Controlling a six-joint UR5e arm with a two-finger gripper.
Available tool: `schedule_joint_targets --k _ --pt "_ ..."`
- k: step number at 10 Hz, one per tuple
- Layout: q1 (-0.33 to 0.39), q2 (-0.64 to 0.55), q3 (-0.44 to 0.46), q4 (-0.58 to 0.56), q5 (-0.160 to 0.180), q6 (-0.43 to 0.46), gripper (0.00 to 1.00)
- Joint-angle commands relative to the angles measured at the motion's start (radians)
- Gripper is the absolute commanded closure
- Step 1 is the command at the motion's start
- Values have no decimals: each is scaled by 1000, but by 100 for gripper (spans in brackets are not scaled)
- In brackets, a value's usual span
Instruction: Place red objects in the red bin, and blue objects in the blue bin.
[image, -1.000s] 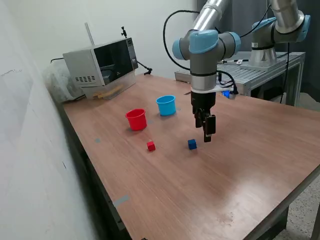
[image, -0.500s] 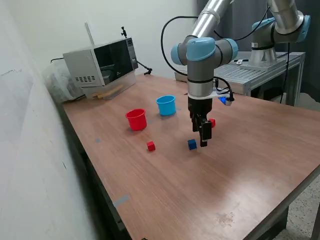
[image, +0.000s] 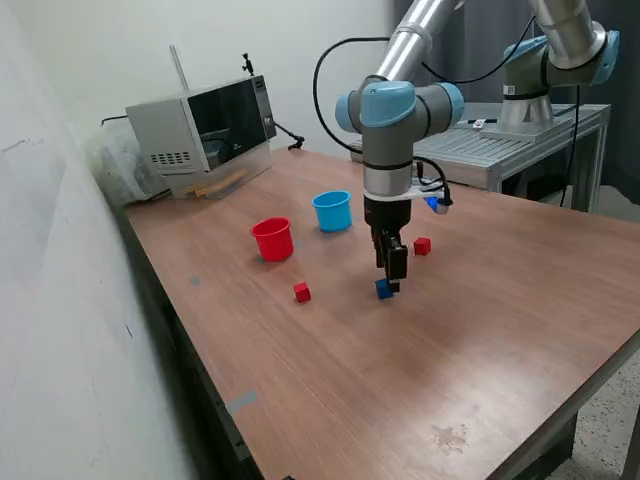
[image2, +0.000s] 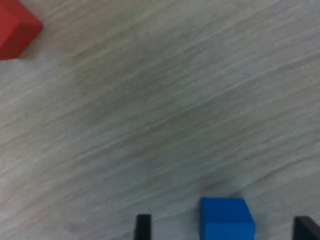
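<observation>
Gripper (image2: 222, 227) open, jaws spread wide, poised low over blue cube (image2: 226, 218); cube between the fingers, roughly centred.

We find no text, label, brand, number or sign that can be read in either view. The microwave (image: 205, 133) at the far end of the table (image: 480, 340) has a control strip beside its door, but at this size any markings there are perhaps only blur to us. The cups and cubes near the microwave show plain colour, without lettering.
</observation>
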Motion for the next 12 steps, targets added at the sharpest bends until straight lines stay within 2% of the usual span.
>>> schedule_joint_targets --k 1,4,6,7,9,11,12 --pt "-3 5 -1 -7 3 -3 100" --pt "-1 5 -1 -13 4 -15 100" --pt "-1 -7 -6 -10 3 -133 100" --pt "0 -56 -1 -4 4 -165 100" --pt "-10 -235 84 2 7 -239 100" --pt "-72 -391 187 14 6 -290 100" --pt "-102 -451 225 86 4 -310 100"
